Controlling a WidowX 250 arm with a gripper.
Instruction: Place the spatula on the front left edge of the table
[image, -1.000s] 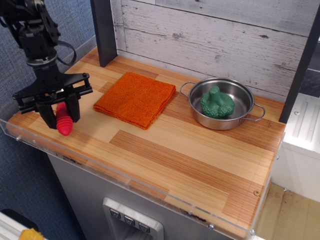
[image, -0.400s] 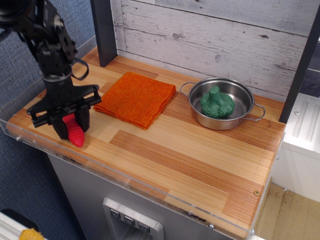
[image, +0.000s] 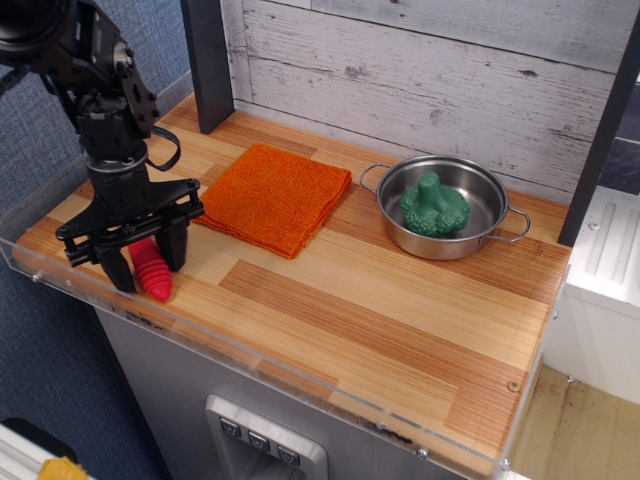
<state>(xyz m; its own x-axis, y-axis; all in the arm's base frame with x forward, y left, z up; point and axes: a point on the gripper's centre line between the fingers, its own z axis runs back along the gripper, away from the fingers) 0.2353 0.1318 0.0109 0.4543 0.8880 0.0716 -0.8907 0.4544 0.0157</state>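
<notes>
The spatula (image: 153, 271) lies between the barely parted fingers of the hand (image: 147, 268), at the counter's (image: 400, 330) 8 o'clock edge, its red handle pointing toward 5 o'clock.

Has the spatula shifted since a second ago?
Yes. The spatula moved right and toward the front acrylic rim, judged against the orange cloth.

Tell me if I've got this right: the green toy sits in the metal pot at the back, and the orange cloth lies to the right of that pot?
Not quite. The green toy does sit in the metal pot, but the orange cloth lies to the pot's left, as the only camera view shows.
</notes>
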